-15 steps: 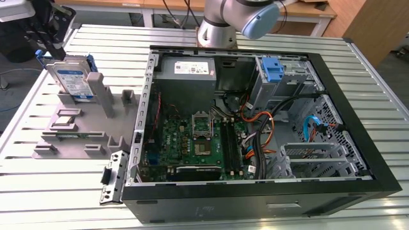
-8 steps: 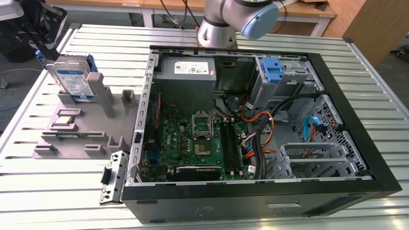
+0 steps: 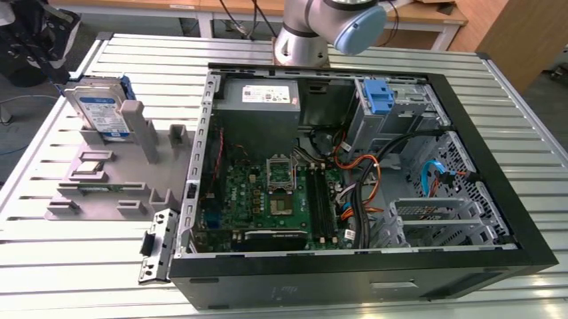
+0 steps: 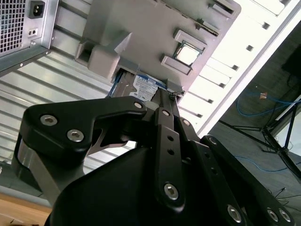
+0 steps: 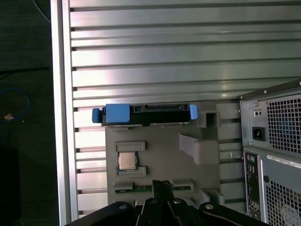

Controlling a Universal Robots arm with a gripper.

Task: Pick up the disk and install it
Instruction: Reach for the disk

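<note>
The flat, rectangular silver-metal disk [image 3: 98, 109], with a blue-and-white label and blue plastic side rails, stands on edge in a slot of the grey plastic fixture [image 3: 106, 189], to the exterior view's left of the open black computer case [image 3: 497, 219]; I judge it is propped upright so its top edge is free for a grasp from above. The case lies on its side with the panel off, likely so the blue-latched drive bay [image 3: 380, 100] can be reached from overhead. In both wrist views the black gripper [image 5: 161, 184] hangs over the fixture, fingers drawn together on nothing, apart from the disk, which sits beyond its tips. A small silver square chip [image 5: 127, 161] rests in a fixture pocket between them; all sits on the slatted aluminium table [image 3: 80, 266]
</note>
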